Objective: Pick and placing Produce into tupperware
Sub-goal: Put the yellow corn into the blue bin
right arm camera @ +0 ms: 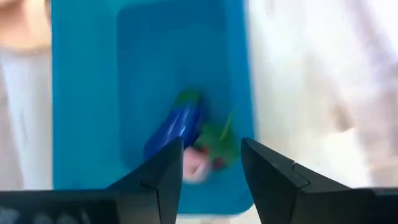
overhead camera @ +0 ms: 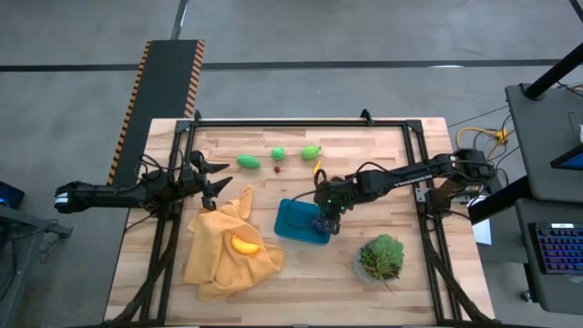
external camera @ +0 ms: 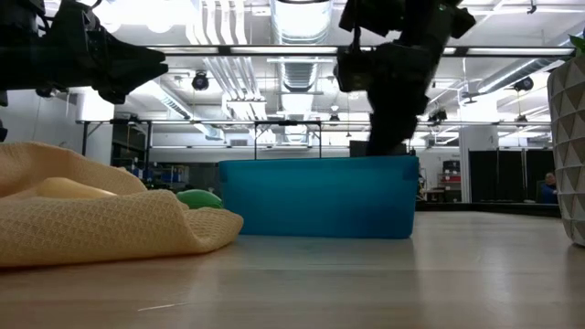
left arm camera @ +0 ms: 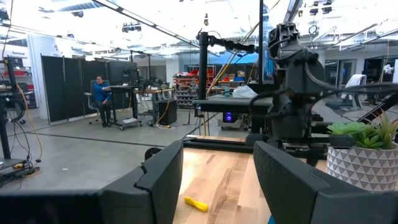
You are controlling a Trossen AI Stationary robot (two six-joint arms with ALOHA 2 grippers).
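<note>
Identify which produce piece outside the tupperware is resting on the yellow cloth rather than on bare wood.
The yellow-orange piece, lying on the mustard cloth left of the tupperware. The three green pieces and the small red one sit on bare wood.

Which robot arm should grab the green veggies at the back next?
Probably the right gripper: it hangs open over the blue tub, not far from the green veggies. The left gripper waits by the yellow cloth.

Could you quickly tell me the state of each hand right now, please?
Left hand: open, holding nothing.
Right hand: open above the tupperware, holding nothing.
</note>
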